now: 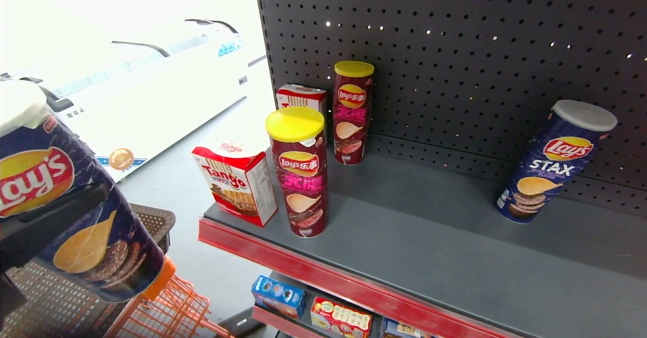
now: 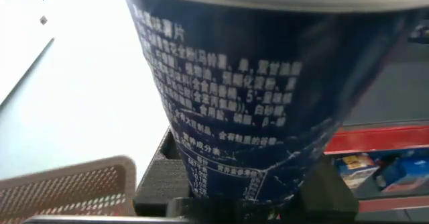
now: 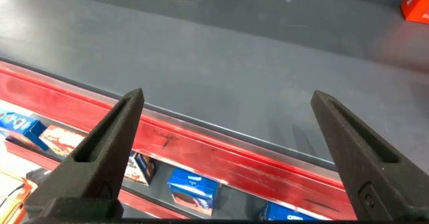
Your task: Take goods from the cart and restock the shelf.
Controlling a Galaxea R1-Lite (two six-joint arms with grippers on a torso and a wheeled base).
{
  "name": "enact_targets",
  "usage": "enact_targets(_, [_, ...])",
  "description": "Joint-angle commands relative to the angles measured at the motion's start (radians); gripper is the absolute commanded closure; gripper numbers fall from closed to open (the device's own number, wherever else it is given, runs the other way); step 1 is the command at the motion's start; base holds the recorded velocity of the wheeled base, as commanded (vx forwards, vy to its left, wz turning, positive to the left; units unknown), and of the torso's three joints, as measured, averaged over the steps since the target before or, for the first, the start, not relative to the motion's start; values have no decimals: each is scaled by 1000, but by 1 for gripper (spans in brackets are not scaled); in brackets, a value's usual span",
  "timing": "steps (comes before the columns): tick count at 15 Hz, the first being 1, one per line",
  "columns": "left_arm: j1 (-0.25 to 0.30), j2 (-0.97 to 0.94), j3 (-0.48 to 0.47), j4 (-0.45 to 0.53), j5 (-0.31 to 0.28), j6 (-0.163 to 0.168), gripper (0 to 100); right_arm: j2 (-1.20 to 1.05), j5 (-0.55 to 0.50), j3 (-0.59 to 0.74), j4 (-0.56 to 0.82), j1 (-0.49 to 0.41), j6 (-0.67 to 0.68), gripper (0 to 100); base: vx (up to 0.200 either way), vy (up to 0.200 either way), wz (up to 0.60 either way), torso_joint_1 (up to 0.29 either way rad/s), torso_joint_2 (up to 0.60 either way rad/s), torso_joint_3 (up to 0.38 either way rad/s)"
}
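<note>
A: Where was the item being restocked?

B: The dark blue cylindrical chip canister with a pale lid was off the shelf, up over the orange wire cart, clamped in the left gripper. The black fingers closed around the middle of its body, lid end uppermost and the tube slightly tilted. I'd judge that grip was meant to keep the base free for setting down.

A: And the other arm?

B: The right gripper hung over the front of the grey metal shelf, just above its red front lip, with its jaws spread wide and nothing between them. It looked parked out of the way, or ready to steady a can.

A: What stood on the shelf?

B: Two maroon canisters with yellow lids, one near the front and one at the back, stood upright on the shelf's left end. Just beside them were a red-and-white wafer box at the lip and a second box against the black pegboard back. Well apart, on the right, a matching blue canister stood upright near the pegboard.

A: So where would the held one go?

B: Likely the bare stretch between the maroon pair and the blue can, with like goods kept together. The risk, I'd say, was a tilted can.
</note>
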Motion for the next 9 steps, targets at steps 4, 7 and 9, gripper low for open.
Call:
enact_targets(4, [-179,84,-11,-32,-1,-1,100,0,0,0,-1,0,-1,0,0,0,0,0,0,0])
enact_targets(7, [-232,122,-11,-48,-27,-1,100,1,6,0,1,0,-1,0,0,0,0,0,0,0])
enact_targets(9, [-232,131,-11,-48,-78,-4,100,1,6,0,1,0,-1,0,0,0,0,0,0,0])
